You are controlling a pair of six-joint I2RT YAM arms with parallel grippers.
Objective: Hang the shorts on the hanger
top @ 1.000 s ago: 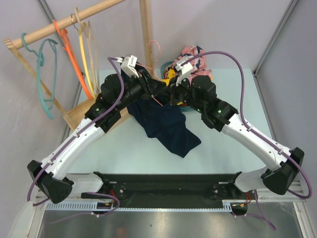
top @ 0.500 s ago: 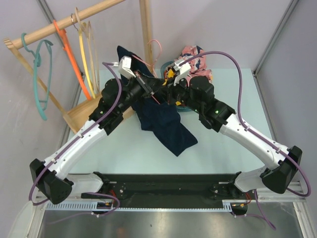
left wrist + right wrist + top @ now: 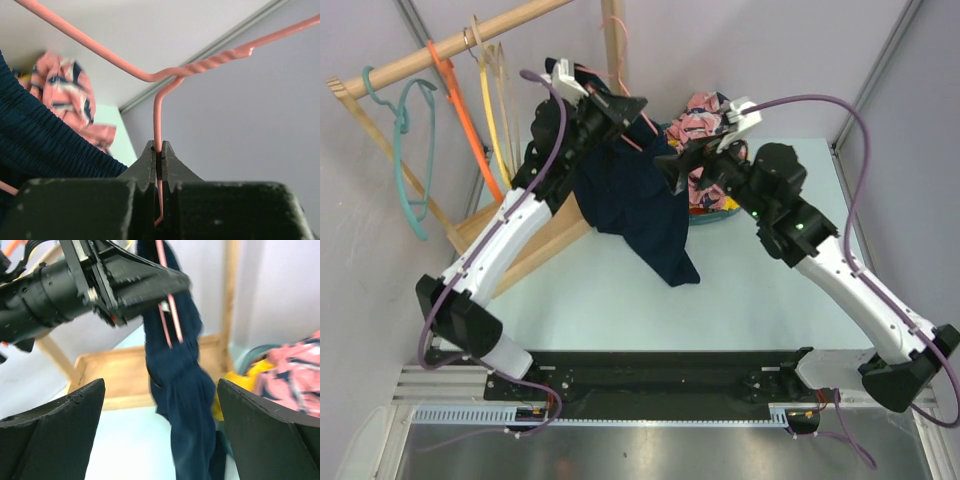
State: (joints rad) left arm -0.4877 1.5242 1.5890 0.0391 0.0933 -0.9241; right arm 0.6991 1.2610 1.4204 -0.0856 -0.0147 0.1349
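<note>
Both arms now sit higher near the far edge; left gripper (image 3: 157, 150) pinches the hanger (image 3: 157, 112), the shorts (image 3: 638, 208) seemingly draped over it, right gripper (image 3: 160, 390) spread, empty

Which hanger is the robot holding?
Find the wooden rack at back left. Beside it, the left pincer grips the hanger: thin pale-pink wire carrying the navy shorts. The teal hanger, orange hanger and yellow hanger hanging on it are bare.

hanger (image 3: 158, 120): arms run off the left wrist view's upper-left and right edges; lower wire hidden inside left gripper (image 3: 158, 147).
shorts (image 3: 182, 390): blurred, cut off at right wrist view's bottom edge.
</note>
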